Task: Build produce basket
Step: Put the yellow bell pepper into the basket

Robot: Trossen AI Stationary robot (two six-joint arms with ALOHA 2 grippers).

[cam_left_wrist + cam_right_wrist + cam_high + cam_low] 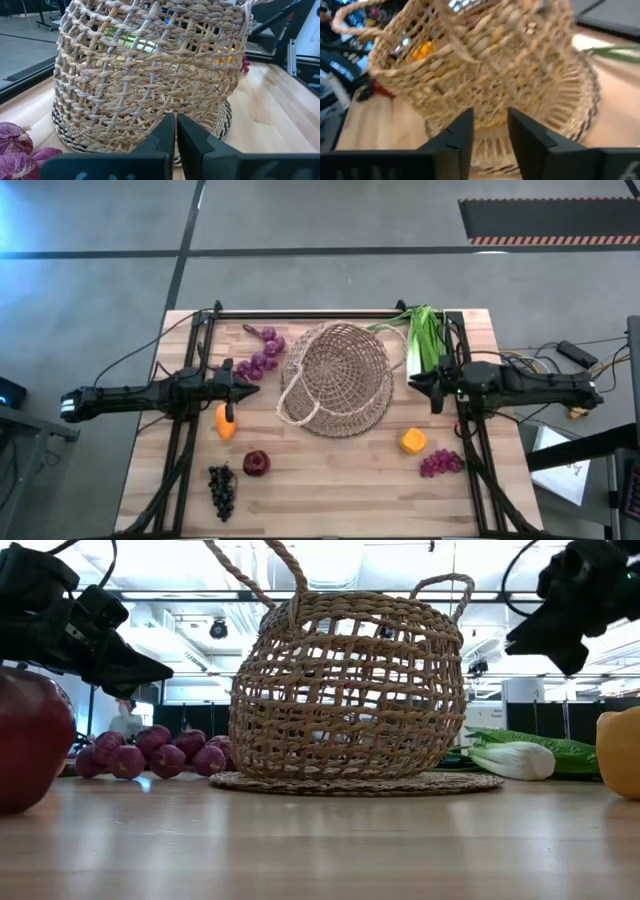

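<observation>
Nearest the low camera: dark red apple [30, 745], large at that view's left edge, resting on the table [330, 500] toward its near side. Just nearer than it, a dark grape bunch [221, 488].

Mid-table: basket [335, 380], upright on its flat woven base, mouth up, loop handle on top. No produce inside, as far as the high view shows, so the build looks to be at its very start.

On the basket's left: left gripper [245, 388], pointing at the basket wall, fingers pressed together on nothing, plain in the left wrist view [176, 135]. Just on its near side, almost under the fingertips, an orange fruit [226, 422]. On its far side, close by, a purple bunch [265, 352]. Either piece well within this arm's side.

On the basket's right: right gripper [420, 385], also aimed at the basket, fingers spread with a clear gap and nothing between them [490, 130]. Beyond it, toward the far edge, leeks [425, 340], long axis running far to near along the basket's right flank, pale bulb end closest to this claw. On its near side, somewhat farther off, a second orange fruit [413, 441] and a second purple bunch [440, 463].

Deciding relation, by judgement: orange fruit lies nearer-side and down from the left claw, basket mouth inboard and higher. Calls for opening first, then dropping, then lifting over the rim. Leeks better suited to the right arm, gripped across their length.
</observation>
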